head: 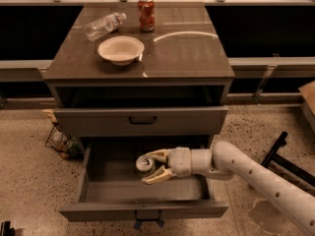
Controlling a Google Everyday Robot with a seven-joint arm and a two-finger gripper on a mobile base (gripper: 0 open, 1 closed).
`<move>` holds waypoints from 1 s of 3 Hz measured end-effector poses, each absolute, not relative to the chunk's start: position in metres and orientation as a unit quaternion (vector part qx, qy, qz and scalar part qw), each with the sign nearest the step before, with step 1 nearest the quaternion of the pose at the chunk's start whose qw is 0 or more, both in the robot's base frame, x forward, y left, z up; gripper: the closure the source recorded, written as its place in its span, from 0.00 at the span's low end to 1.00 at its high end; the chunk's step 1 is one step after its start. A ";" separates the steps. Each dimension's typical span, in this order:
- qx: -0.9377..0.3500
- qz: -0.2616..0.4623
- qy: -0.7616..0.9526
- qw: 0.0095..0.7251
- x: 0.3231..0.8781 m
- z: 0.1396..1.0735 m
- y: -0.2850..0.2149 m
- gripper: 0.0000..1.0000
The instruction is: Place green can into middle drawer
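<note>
The green can (145,165), silver top up, is held in my gripper (152,166), whose cream fingers (156,177) are shut on it. My white arm reaches in from the lower right. The can hangs upright low inside the open middle drawer (123,191), a wide grey drawer pulled out at the bottom of the cabinet, with a small dark handle (146,217) on its front. Whether the can touches the drawer floor I cannot tell.
Above is a shallower closed grey drawer front with a black handle (142,119). On the cabinet top stand a white bowl (120,49), a red-orange can (146,14) and a lying plastic bottle (104,25). A wire basket (61,141) sits left on the floor; a black stand (283,156) is at right.
</note>
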State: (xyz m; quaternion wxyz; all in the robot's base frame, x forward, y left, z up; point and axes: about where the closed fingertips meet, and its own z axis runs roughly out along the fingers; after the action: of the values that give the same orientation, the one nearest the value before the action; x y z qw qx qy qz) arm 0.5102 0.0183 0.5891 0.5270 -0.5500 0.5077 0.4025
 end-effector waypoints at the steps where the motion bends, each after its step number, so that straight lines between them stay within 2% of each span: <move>1: -0.545 0.404 0.519 0.520 0.528 0.541 0.043 1.00; 3: -0.533 0.405 0.533 0.517 0.567 0.475 0.093 0.98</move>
State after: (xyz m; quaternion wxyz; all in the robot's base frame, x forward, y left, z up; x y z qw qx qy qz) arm 0.5669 0.0934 0.4746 0.5174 -0.5331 0.5332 0.4047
